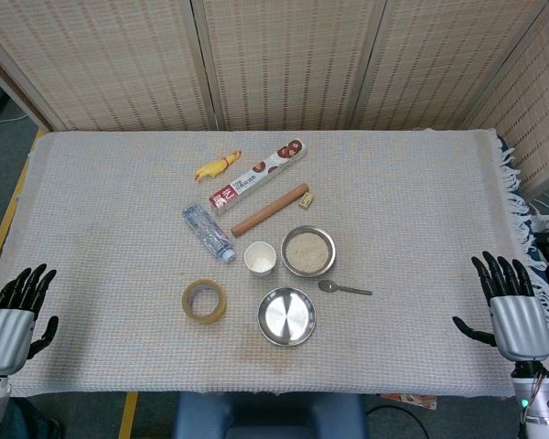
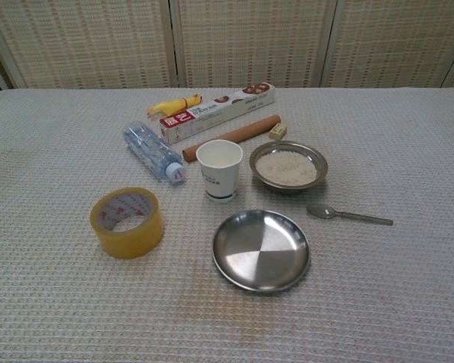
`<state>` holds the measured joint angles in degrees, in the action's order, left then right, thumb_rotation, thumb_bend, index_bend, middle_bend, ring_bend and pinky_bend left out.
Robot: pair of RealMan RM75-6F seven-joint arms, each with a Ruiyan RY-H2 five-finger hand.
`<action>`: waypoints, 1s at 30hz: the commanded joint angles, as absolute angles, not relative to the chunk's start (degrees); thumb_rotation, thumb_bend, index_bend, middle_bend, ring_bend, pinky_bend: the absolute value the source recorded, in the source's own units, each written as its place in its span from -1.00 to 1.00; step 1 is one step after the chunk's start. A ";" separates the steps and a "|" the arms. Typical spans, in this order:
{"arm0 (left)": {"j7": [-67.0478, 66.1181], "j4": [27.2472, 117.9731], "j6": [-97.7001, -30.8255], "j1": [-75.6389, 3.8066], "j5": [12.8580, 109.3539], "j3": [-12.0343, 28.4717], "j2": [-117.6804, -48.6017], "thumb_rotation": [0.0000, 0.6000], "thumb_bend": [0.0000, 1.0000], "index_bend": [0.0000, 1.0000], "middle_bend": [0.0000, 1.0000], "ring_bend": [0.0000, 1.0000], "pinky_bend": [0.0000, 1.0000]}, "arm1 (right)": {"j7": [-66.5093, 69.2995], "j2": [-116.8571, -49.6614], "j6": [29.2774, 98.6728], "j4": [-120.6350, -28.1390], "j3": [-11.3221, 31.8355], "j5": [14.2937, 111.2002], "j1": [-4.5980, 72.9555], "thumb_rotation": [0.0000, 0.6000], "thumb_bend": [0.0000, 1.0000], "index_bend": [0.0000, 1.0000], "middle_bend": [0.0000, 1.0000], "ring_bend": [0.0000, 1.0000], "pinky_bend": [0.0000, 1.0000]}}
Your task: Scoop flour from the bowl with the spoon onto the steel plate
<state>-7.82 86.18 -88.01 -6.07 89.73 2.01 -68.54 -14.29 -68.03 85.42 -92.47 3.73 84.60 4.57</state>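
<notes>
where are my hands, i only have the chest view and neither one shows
Observer: In the head view both sit at the near table edge; the left hand is at the far left, open, holding nothing.
Operator: and the right one
Observer: The right hand is at the far right edge, fingers spread, also empty.
Operator: which is closer to the spoon
Observer: The right hand; the spoon lies right of the steel plate and below the bowl, its handle pointing toward that hand.
</notes>
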 commanded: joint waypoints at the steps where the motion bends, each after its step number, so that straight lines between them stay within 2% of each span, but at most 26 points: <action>1: -7.85 86.25 -87.65 -6.16 89.28 2.15 -68.61 1.00 -0.12 -1.00 -1.00 -0.99 -0.70 | -15.35 -68.58 84.72 -92.57 4.19 83.15 4.68 0.45 -0.80 -1.00 -1.00 -1.00 -1.00; 4: -7.94 86.55 -87.25 -6.38 89.42 2.04 -68.68 1.00 -0.12 -1.00 -1.00 -0.99 -0.70 | -15.83 -69.97 84.00 -92.44 4.65 81.96 5.07 0.45 -0.80 -0.92 -1.00 -1.00 -1.00; 9: -7.76 87.22 -86.42 -6.90 90.40 1.45 -68.73 1.00 -0.12 -1.00 -1.00 -0.99 -0.70 | -16.63 -73.27 79.14 -92.76 5.30 80.44 8.03 0.57 -0.73 -0.60 -1.00 -1.00 -1.00; 14: -6.79 87.48 -84.14 -7.71 90.68 0.56 -68.50 1.00 -0.12 -1.00 -1.00 -0.99 -0.70 | -22.40 -77.69 73.12 -93.14 8.32 77.33 13.78 0.77 -0.60 -0.33 -1.00 -1.00 -1.00; 17: -6.38 88.05 -82.63 -7.91 88.99 0.70 -67.97 1.00 -0.12 -1.00 -1.00 -0.99 -0.70 | -26.79 -80.56 69.48 -92.69 10.14 73.41 17.08 0.82 -0.56 -0.11 -1.00 -1.00 -1.00; 24: -3.83 88.28 -82.02 -8.14 89.11 0.37 -66.89 1.00 -0.12 -1.00 -1.00 -0.98 -0.70 | -36.05 -85.83 64.35 -90.40 11.48 66.56 22.93 0.82 -0.56 -0.11 -1.00 -1.00 -1.00; 30: -2.92 88.29 -81.36 -8.34 89.25 -0.04 -66.48 1.00 -0.12 -1.00 -1.00 -0.97 -0.69 | -38.30 -89.94 63.01 -87.35 10.95 63.49 25.25 0.82 -0.54 -0.07 -1.00 -1.00 -1.00</action>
